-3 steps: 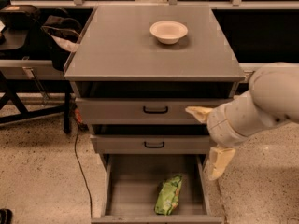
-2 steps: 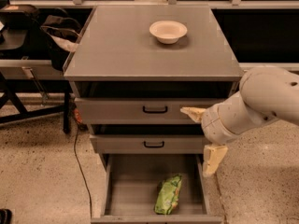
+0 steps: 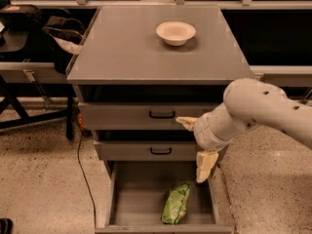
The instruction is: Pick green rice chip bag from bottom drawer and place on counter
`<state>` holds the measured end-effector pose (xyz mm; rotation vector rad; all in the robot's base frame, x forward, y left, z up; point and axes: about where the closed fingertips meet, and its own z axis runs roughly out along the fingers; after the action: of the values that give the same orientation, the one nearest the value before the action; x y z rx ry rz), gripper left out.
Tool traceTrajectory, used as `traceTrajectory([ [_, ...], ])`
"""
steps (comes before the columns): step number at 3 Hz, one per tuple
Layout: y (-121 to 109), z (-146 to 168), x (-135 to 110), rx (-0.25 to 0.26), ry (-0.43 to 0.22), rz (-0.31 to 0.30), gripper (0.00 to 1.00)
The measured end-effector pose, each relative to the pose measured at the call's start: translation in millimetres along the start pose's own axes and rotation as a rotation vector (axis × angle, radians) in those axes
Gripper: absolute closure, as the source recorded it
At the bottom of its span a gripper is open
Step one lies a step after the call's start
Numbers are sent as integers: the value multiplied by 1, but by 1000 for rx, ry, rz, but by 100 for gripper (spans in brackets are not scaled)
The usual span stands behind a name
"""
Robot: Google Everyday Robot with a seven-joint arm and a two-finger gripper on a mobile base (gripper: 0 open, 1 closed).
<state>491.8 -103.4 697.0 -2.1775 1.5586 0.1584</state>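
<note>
The green rice chip bag (image 3: 176, 203) lies flat on the grey floor of the open bottom drawer (image 3: 132, 199), right of its middle. My gripper (image 3: 193, 147) hangs in front of the cabinet's right side, above and right of the bag and apart from it. It is open and empty: one cream finger (image 3: 185, 123) points left across the top drawer's front, the other (image 3: 205, 165) points down toward the open drawer's right rear. The counter (image 3: 126, 48) above is broad, flat and grey.
A cream bowl (image 3: 175, 32) stands toward the counter's back, just right of its middle. Two shut drawers with black handles (image 3: 162, 114) sit above the open one. Dark bags and a table frame (image 3: 34, 72) stand at the left. A black cable (image 3: 84, 165) runs down the speckled floor.
My arm and gripper have moved left and slightly down, closer to the open drawer. The bag has not moved.
</note>
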Motion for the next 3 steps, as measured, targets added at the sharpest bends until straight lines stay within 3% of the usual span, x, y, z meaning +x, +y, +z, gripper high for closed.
traceTrajectory([
  [1, 1, 36, 1, -33, 8, 24, 0],
  [3, 6, 78, 5, -89, 16, 62, 0],
])
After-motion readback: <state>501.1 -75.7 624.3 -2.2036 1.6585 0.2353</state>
